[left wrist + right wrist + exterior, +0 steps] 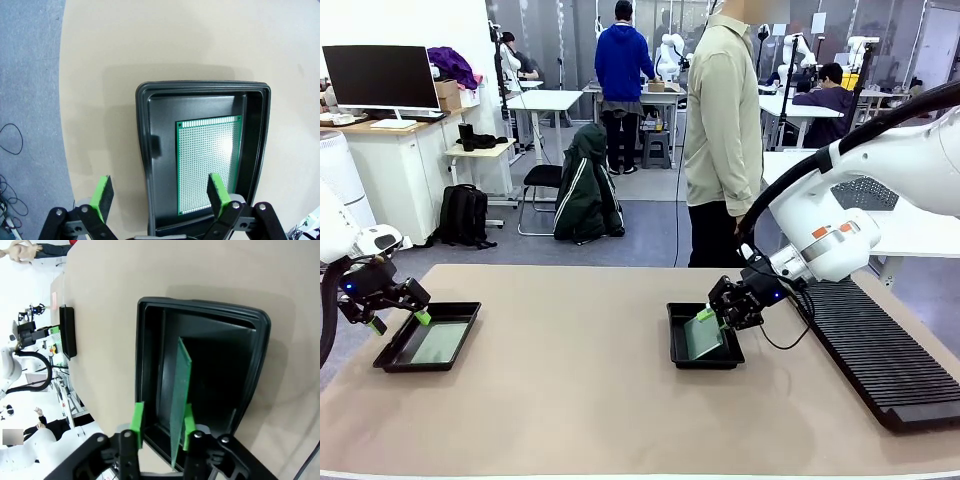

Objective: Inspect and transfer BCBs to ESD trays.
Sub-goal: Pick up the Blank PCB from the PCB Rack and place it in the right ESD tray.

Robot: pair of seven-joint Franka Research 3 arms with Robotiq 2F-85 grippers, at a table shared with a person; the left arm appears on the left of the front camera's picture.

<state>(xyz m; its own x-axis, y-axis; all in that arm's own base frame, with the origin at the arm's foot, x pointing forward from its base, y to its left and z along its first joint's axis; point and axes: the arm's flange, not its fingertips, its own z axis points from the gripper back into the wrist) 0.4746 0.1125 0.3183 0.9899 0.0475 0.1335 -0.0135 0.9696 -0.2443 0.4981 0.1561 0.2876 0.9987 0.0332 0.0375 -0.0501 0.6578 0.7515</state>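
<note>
Two black ESD trays sit on the tan table. The left tray (395,362) (200,88) holds a green BCB (435,343) (207,165) lying flat on its floor. My left gripper (396,310) (160,195) hovers open over that tray's left edge, one finger outside the rim, touching nothing. In the right tray (673,338) (200,307) a second BCB (703,335) (181,390) stands tilted on its edge. My right gripper (723,314) (162,424) straddles it with its jaws apart. The board leans by one pad, and a clear gap separates it from the other.
A long black slotted rack (875,345) lies along the table's right side. A person (722,130) stands at the far edge behind the right tray. Bare tabletop stretches between the two trays and along the front edge.
</note>
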